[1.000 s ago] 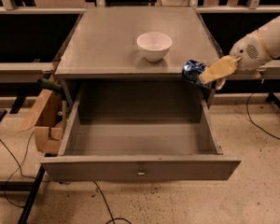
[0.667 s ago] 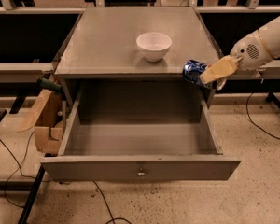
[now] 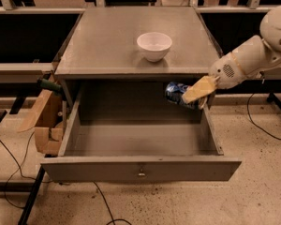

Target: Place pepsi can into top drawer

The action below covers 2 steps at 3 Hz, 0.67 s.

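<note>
Grey top drawer [image 3: 98, 168] stands open, cardboard box [image 3: 47, 125] beside its left wall. Over its back right corner the gripper [image 3: 189, 97] clamps the pepsi can [image 3: 174, 92] — just below the tabletop [image 3: 107, 41] edge; farther back, a white bowl [image 3: 154, 46] on top.

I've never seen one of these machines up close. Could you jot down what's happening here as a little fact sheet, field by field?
Gripper: gripper at the right, above the open drawer's right rear part, shut on the can
Can: pepsi can held tilted in the air, just below the cabinet top's front edge
Drawer: top drawer pulled open, nothing seen inside
Bowl: white bowl upright on the cabinet top
Stage: can not yet set down in the drawer
</note>
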Each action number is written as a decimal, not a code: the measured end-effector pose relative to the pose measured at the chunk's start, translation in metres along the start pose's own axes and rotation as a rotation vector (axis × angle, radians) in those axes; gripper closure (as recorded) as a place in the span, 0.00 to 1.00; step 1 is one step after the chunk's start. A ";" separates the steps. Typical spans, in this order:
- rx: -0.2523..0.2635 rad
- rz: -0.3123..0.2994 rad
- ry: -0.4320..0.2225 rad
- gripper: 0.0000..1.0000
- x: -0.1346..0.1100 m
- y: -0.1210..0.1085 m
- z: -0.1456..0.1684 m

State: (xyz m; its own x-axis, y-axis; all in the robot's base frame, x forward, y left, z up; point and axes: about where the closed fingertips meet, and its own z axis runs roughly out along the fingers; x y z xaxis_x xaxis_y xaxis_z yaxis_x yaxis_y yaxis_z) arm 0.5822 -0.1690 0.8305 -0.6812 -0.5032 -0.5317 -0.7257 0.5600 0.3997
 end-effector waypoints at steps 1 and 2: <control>-0.058 0.098 -0.009 1.00 0.009 0.005 0.037; -0.072 0.216 -0.073 1.00 0.005 -0.001 0.067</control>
State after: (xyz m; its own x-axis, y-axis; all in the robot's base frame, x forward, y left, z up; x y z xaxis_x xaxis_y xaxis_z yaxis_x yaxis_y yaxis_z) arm 0.5862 -0.1278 0.7770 -0.8147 -0.3262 -0.4793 -0.5704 0.5997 0.5613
